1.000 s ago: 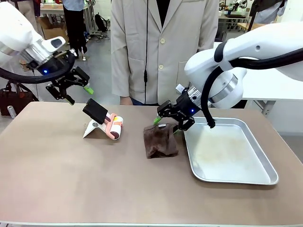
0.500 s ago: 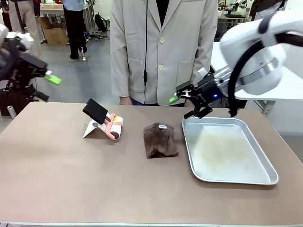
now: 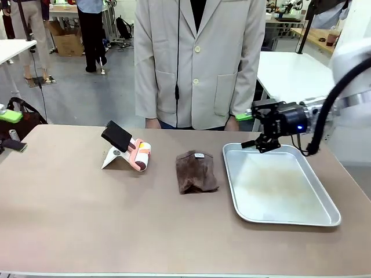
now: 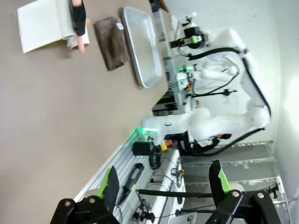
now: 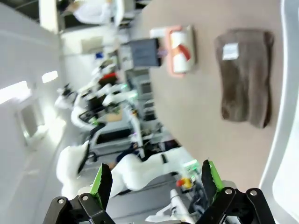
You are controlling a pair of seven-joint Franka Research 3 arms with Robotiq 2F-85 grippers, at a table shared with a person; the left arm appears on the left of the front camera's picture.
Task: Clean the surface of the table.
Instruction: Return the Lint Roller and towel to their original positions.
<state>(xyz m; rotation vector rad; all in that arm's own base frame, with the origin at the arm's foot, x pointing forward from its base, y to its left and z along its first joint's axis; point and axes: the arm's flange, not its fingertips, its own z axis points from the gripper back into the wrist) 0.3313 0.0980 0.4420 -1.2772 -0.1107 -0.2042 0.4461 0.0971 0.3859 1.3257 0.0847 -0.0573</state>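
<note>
both tools gape wide and empty: right tool (image 3: 250, 130) above the tray's (image 3: 324, 223) far rim, left tool (image 4: 163, 179) off the desk (image 3: 87, 220). leave the cloth (image 3: 196, 172) beside the tray and draw both arms back.

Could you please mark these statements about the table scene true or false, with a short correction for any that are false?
1. The brown cloth lies on the table, left of the metal tray. True.
2. The right pincer is shut on the cloth. False: it is open and empty, up by the tray's far edge.
3. The tray holds the cloth. False: nothing lies in the tray; the cloth is beside it.
4. A black phone leans on a white stand. True.
5. The left pincer is open. True.
</note>
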